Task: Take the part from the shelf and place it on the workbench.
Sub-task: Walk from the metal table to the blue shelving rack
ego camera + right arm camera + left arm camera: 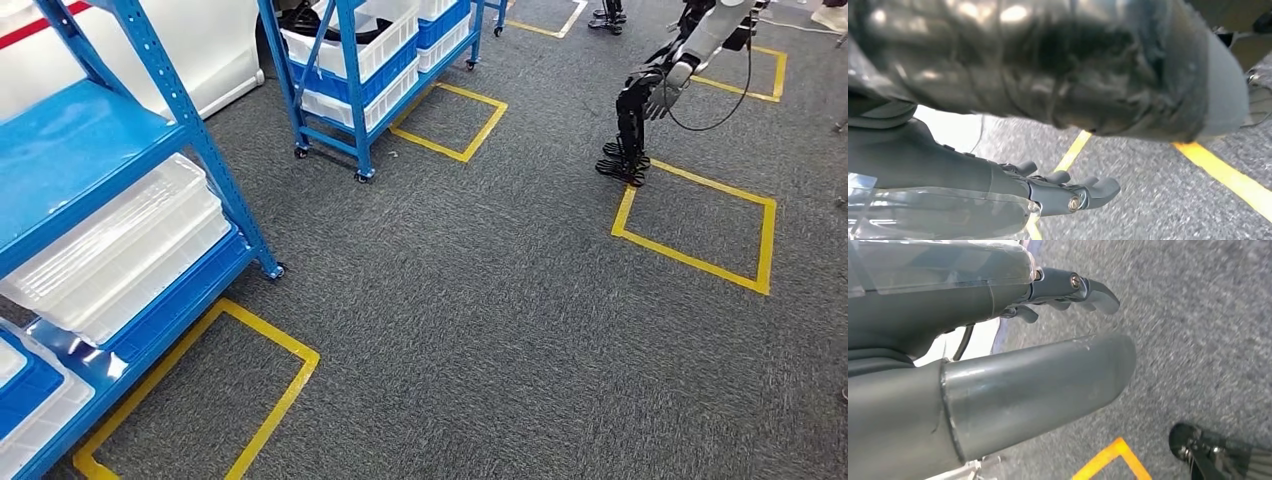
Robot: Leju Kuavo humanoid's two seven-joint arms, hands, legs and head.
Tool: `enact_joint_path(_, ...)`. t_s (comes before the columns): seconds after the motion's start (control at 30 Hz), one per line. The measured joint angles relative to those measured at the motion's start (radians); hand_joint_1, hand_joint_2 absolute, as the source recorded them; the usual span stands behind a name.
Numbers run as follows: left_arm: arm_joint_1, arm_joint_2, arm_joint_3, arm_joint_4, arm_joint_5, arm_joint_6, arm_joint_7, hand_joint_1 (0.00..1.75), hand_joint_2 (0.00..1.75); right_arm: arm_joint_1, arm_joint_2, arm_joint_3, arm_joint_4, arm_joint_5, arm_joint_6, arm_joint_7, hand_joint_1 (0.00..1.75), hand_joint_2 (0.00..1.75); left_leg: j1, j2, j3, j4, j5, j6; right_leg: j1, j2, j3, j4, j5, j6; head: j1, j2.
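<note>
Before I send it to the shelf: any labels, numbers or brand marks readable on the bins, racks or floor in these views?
No readable text in any view.
Near blue shelf and its clear bins: no labels visible.
Far wheeled rack with white bins: no markings legible.
Yellow floor tape: plain outlines, no numbers.
Left hand and right hand: plain grey, no markings.

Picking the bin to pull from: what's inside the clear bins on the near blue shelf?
The stacked clear bins on the near blue shelf look empty through their translucent walls. The shelf board above covers their rear, so a part there cannot be ruled out.
</note>
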Motion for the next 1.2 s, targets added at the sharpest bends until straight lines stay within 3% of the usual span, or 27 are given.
enact_joint_path(0.07, 0.002, 0.0, 0.0, 0.0, 0.0, 0.0, 0.0, 0.0, 0.0, -0.001, 0.001, 0.0, 0.0, 0.0, 0.0, 0.0, 0.0, 0.0, -0.003, 0.029, -0.016, 0.029, -0.022, -0.009, -0.004, -0.028, 0.008, -0.015, 0.008, -0.013, -0.001, 0.0)
enact_joint_path(0.13, 0.0, 0.0, 0.0, 0.0, 0.0, 0.0, 0.0, 0.0, 0.0, 0.001, 0.002, 0.0, 0.001, 0.0, 0.001, 0.0, 0.0, 0.0, -0.005, 0.089, -0.062, 0.133, -0.086, -0.015, -0.002, -0.059, 0.011, -0.023, 0.012, -0.022, -0.003, 0.0)
enact_joint_path(0.17, -0.002, 0.0, 0.0, 0.0, 0.0, 0.0, 0.0, 0.0, 0.0, 0.003, 0.002, 0.0, 0.001, 0.0, 0.002, 0.0, 0.0, 0.0, -0.004, 0.107, -0.093, 0.2, -0.12, -0.019, 0.0, -0.076, 0.01, -0.022, 0.011, -0.024, -0.004, 0.0)
enact_joint_path(0.2, -0.002, 0.0, 0.0, 0.0, 0.0, 0.0, 0.0, 0.0, 0.0, 0.004, 0.002, 0.0, 0.001, 0.0, 0.002, 0.0, 0.0, 0.0, -0.003, 0.115, -0.115, 0.253, -0.14, -0.022, 0.003, -0.092, 0.009, -0.021, 0.01, -0.024, -0.004, 0.0)
enact_joint_path(0.23, -0.001, 0.001, 0.0, 0.0, 0.0, 0.0, 0.0, 0.0, 0.0, 0.004, 0.002, 0.0, 0.001, 0.0, 0.002, 0.0, 0.0, 0.0, -0.003, 0.12, -0.121, 0.275, -0.142, -0.024, 0.004, -0.108, 0.009, -0.02, 0.009, -0.024, -0.004, 0.0)
enact_joint_path(0.27, 0.001, 0.001, 0.0, 0.0, 0.0, 0.0, 0.0, 0.0, 0.0, 0.003, 0.002, 0.0, 0.001, 0.0, 0.002, 0.0, 0.0, 0.0, -0.003, 0.124, -0.106, 0.254, -0.125, -0.025, 0.005, -0.122, 0.009, -0.018, 0.007, -0.024, -0.004, 0.0)
enact_joint_path(0.37, 0.003, 0.002, 0.0, 0.0, 0.0, 0.0, 0.0, 0.0, 0.0, 0.001, 0.002, 0.0, 0.001, 0.0, 0.002, 0.0, 0.0, 0.0, -0.005, 0.166, 0.007, 0.054, -0.043, -0.016, 0.008, -0.157, 0.013, -0.01, -0.002, -0.016, -0.004, 0.0)
enact_joint_path(0.43, 0.001, 0.002, -0.001, 0.0, -0.001, 0.001, 0.0, 0.0, 0.0, -0.001, 0.003, 0.0, 0.001, 0.001, 0.004, 0.0, 0.0, 0.0, -0.011, 0.184, 0.036, -0.004, -0.029, -0.002, 0.01, -0.172, 0.016, -0.006, -0.007, -0.006, -0.004, 0.0)
enact_joint_path(0.5, 0.003, 0.003, -0.001, 0.0, -0.001, 0.002, 0.0, 0.0, 0.0, -0.006, 0.004, 0.0, 0.001, 0.002, 0.006, 0.0, 0.0, 0.0, -0.012, 0.168, 0.034, -0.006, -0.025, 0.011, 0.011, -0.184, 0.021, -0.007, -0.008, 0.005, -0.004, 0.0)
enact_joint_path(0.57, 0.004, 0.003, -0.001, 0.0, -0.001, 0.003, 0.0, 0.0, 0.0, -0.008, 0.005, 0.0, 0.001, 0.002, 0.007, 0.0, 0.0, 0.0, -0.007, 0.151, 0.04, -0.018, -0.017, 0.023, 0.009, -0.16, 0.019, 0.011, -0.027, 0.015, -0.003, 0.0)
enact_joint_path(0.6, 0.003, 0.003, -0.001, 0.0, -0.001, 0.002, 0.0, 0.0, 0.0, -0.008, 0.005, 0.0, 0.001, 0.002, 0.007, 0.0, 0.0, 0.0, -0.004, 0.142, 0.042, -0.024, -0.012, 0.028, 0.007, -0.133, 0.004, 0.047, -0.053, 0.02, -0.003, 0.0)
enact_joint_path(0.67, 0.001, 0.003, -0.001, 0.0, -0.001, 0.002, 0.0, 0.0, 0.0, -0.005, 0.005, 0.0, 0.001, 0.003, 0.008, 0.0, 0.0, 0.0, -0.002, 0.124, 0.038, -0.025, -0.006, 0.035, 0.001, -0.082, -0.054, 0.174, -0.123, 0.025, -0.003, 0.0)
enact_joint_path(0.7, 0.001, 0.003, -0.001, 0.0, -0.002, 0.002, 0.0, 0.0, 0.0, -0.004, 0.005, 0.0, 0.001, 0.003, 0.008, 0.0, 0.0, 0.0, -0.002, 0.113, 0.035, -0.024, -0.005, 0.036, 0.0, -0.072, -0.085, 0.236, -0.146, 0.027, -0.003, 0.0)
enact_joint_path(0.73, 0.001, 0.003, -0.001, 0.0, -0.002, 0.002, 0.0, 0.0, 0.0, -0.003, 0.005, 0.0, 0.001, 0.003, 0.008, 0.0, 0.0, 0.0, -0.002, 0.1, 0.033, -0.022, -0.004, 0.036, -0.002, -0.069, -0.102, 0.27, -0.149, 0.028, -0.003, 0.0)
enact_joint_path(0.77, 0.001, 0.004, -0.001, 0.0, -0.002, 0.002, 0.0, 0.0, 0.0, -0.002, 0.005, 0.0, 0.001, 0.003, 0.008, 0.0, 0.0, 0.0, -0.002, 0.086, 0.032, -0.019, -0.005, 0.035, -0.005, -0.067, -0.1, 0.263, -0.13, 0.029, -0.003, 0.0)
enact_joint_path(0.8, 0.002, 0.004, -0.001, 0.0, -0.002, 0.001, 0.0, 0.0, 0.0, -0.001, 0.005, 0.0, 0.001, 0.003, 0.008, 0.0, 0.0, 0.0, -0.001, 0.071, 0.032, -0.015, -0.006, 0.033, -0.008, -0.062, -0.08, 0.218, -0.095, 0.03, -0.003, 0.0)
enact_joint_path(0.87, 0.001, 0.004, -0.001, 0.0, -0.004, 0.0, 0.001, 0.0, 0.0, 0.001, 0.005, 0.0, 0.001, 0.003, 0.008, 0.0, 0.0, 0.0, 0.0, 0.044, 0.029, -0.005, -0.01, 0.024, -0.013, -0.026, -0.022, 0.085, -0.029, 0.03, -0.003, 0.0)
enact_joint_path(0.93, 0.001, 0.004, -0.002, 0.0, -0.004, 0.0, 0.002, 0.0, 0.0, 0.001, 0.005, 0.0, 0.001, 0.003, 0.008, 0.0, 0.0, 0.0, -0.001, 0.024, 0.02, 0.004, -0.011, 0.01, -0.014, 0.003, 0.004, 0.018, -0.01, 0.028, -0.003, 0.0)
enact_joint_path(1.0, 0.003, 0.004, -0.002, 0.0, -0.004, 0.0, 0.004, 0.0, 0.0, -0.002, 0.005, 0.0, 0.001, 0.003, 0.008, 0.0, 0.0, 0.0, 0.001, 0.005, 0.012, 0.002, -0.007, -0.005, -0.011, -0.01, 0.003, 0.016, -0.009, 0.018, -0.003, 0.0)
enact_joint_path(1.03, 0.005, 0.003, -0.002, 0.0, -0.004, 0.0, 0.004, 0.0, 0.0, -0.003, 0.005, 0.0, 0.001, 0.003, 0.008, 0.0, 0.0, 0.0, 0.003, 0.005, 0.01, 0.004, -0.007, -0.011, -0.011, -0.022, 0.004, 0.013, -0.006, 0.011, -0.003, 0.0)
enact_joint_path(1.1, 0.006, 0.002, -0.002, 0.0, -0.004, -0.001, 0.005, 0.0, 0.0, -0.002, 0.006, 0.0, 0.001, 0.003, 0.008, 0.0, 0.0, 0.0, 0.003, 0.043, -0.014, 0.052, -0.04, -0.017, -0.013, -0.049, 0.006, 0.004, -0.001, -0.006, -0.004, 0.0)
enact_joint_path(1.17, 0.003, 0.003, -0.002, 0.0, -0.004, -0.001, 0.007, 0.0, 0.0, 0.002, 0.007, 0.0, 0.001, 0.003, 0.008, 0.0, 0.0, 0.0, 0.002, 0.098, -0.072, 0.179, -0.11, -0.02, -0.008, -0.079, 0.003, 0.002, 0.0, -0.016, -0.005, 0.0)
enact_joint_path(1.2, 0.001, 0.003, -0.002, 0.0, -0.004, -0.001, 0.007, 0.0, 0.0, 0.003, 0.007, 0.0, 0.001, 0.003, 0.008, 0.0, 0.0, 0.0, 0.002, 0.111, -0.103, 0.245, -0.139, -0.022, -0.005, -0.094, 0.002, 0.003, -0.001, -0.018, -0.005, 0.0)
